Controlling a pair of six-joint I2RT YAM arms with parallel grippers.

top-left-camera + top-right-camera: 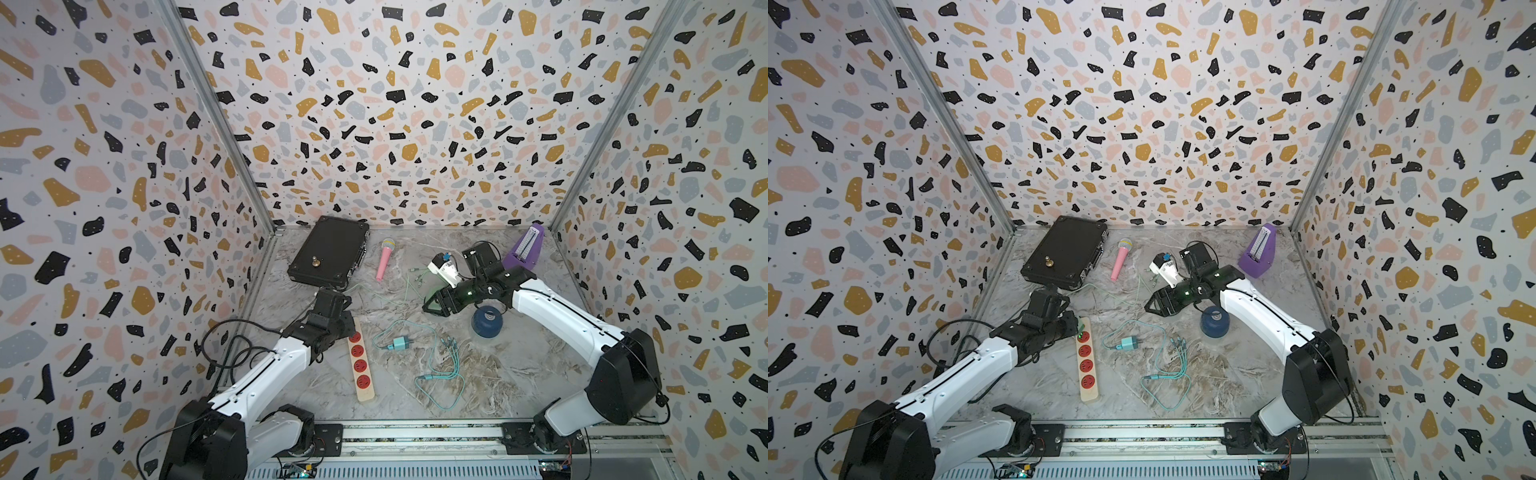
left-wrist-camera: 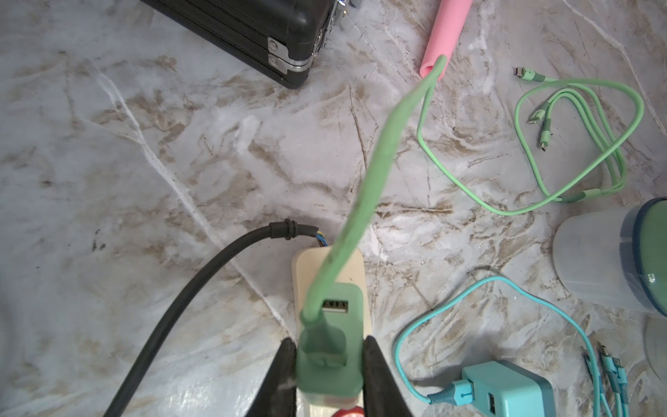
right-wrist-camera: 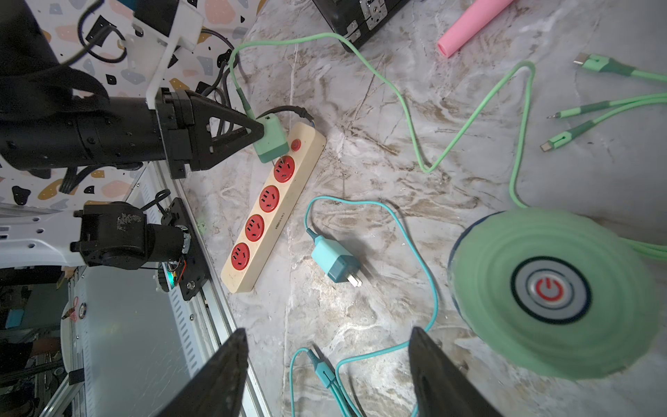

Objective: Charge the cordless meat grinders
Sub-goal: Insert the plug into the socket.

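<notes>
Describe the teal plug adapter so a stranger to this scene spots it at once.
Start at the cream power strip with red sockets on the marble table. Just beside it, toward the robot's right, the teal plug adapter lies on its side. Unlike the green adapter that the left tool grips at the strip's far end, it is loose and unplugged, prongs bare.
</notes>
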